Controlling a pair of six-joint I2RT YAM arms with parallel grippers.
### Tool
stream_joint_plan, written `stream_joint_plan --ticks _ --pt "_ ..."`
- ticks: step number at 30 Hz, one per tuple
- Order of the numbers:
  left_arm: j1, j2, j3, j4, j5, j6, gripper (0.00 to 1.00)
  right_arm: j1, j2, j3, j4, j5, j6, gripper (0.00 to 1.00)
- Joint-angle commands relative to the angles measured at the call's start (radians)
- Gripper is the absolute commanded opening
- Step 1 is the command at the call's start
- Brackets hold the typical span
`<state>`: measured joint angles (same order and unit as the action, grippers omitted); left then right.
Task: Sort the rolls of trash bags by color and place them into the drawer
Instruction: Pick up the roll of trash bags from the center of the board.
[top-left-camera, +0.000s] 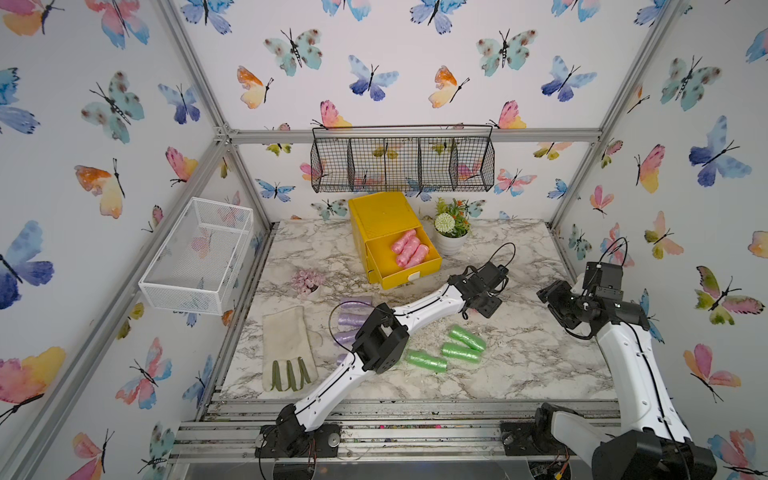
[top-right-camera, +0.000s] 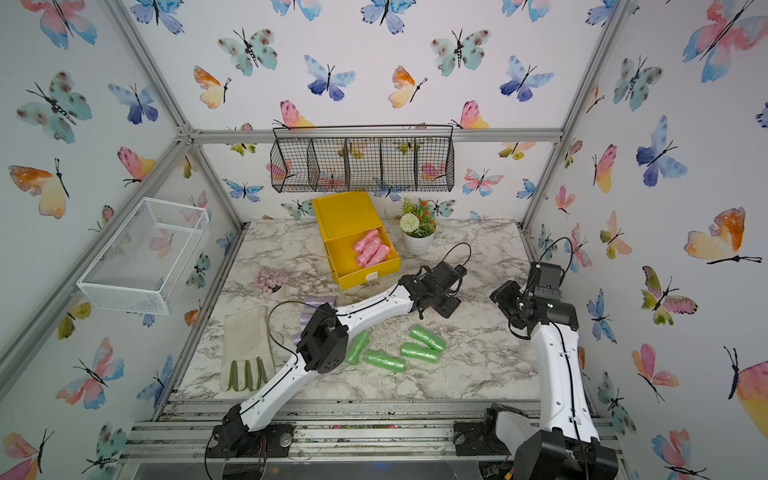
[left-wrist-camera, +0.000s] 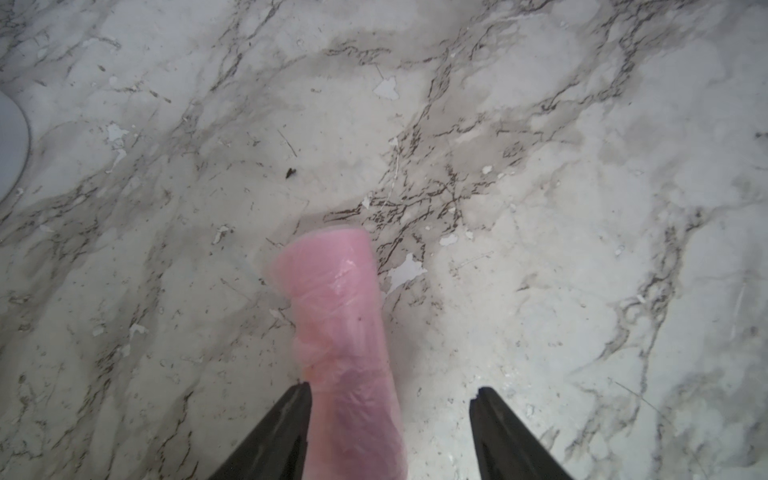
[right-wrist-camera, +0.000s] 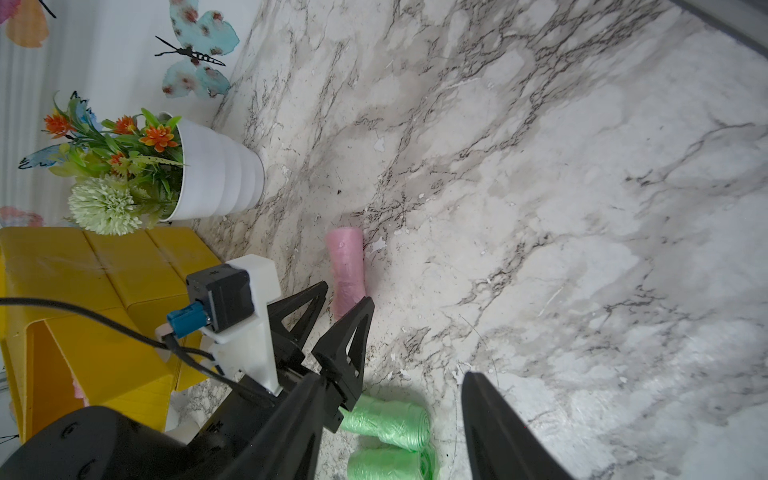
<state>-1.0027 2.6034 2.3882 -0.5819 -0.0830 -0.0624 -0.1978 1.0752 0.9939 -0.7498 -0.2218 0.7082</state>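
A pink roll (left-wrist-camera: 336, 299) lies on the marble table beside the yellow drawer (top-left-camera: 382, 216). My left gripper (left-wrist-camera: 393, 388) is open around the roll's near end: one finger touches it, the other stands apart. The right wrist view shows the same roll (right-wrist-camera: 347, 270) between the left gripper's fingers (right-wrist-camera: 365, 307). The top drawer (top-left-camera: 415, 270) is pulled open and holds three pink rolls (top-left-camera: 409, 248). Green rolls (top-right-camera: 419, 351) lie at the table's middle. Purple rolls (top-left-camera: 353, 309) sit partly under the left arm. My right gripper (right-wrist-camera: 388, 376) hangs open and empty at the right, over bare table.
A white mesh basket (top-left-camera: 195, 253) hangs on the left wall and a black wire basket (top-left-camera: 401, 160) on the back wall. A potted plant (top-left-camera: 451, 232) stands right of the drawer. A work glove (top-left-camera: 286, 349) and a small flower cluster (top-left-camera: 307, 280) lie at the left.
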Motion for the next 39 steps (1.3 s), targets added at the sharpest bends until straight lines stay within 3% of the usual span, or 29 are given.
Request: stream_joint_plan --ticks 1,7,20,26,33,39 --pt "-0.001 0.033 -0.006 0.01 -0.055 0.02 0.66 -0.006 -0.017 0.003 -0.028 -0.011 -0.015 0.58" --pt "0.017 0.034 -0.027 0.037 -0.049 0.007 0.64 -0.005 -0.023 0.003 -0.03 -0.011 -0.015 0.58" --pt "0.027 0.024 -0.033 0.064 -0.021 -0.007 0.49 -0.006 -0.018 0.005 -0.026 -0.024 -0.016 0.58" --pt "0.026 0.009 -0.035 0.056 -0.011 -0.01 0.34 -0.005 -0.027 0.007 -0.025 -0.017 -0.015 0.58" --pt "0.022 -0.103 -0.118 0.066 0.01 -0.033 0.19 -0.005 -0.039 0.007 -0.022 -0.027 -0.006 0.58" --pt "0.022 -0.363 -0.255 0.073 0.061 -0.084 0.18 -0.006 -0.056 0.019 -0.013 -0.053 0.008 0.57"
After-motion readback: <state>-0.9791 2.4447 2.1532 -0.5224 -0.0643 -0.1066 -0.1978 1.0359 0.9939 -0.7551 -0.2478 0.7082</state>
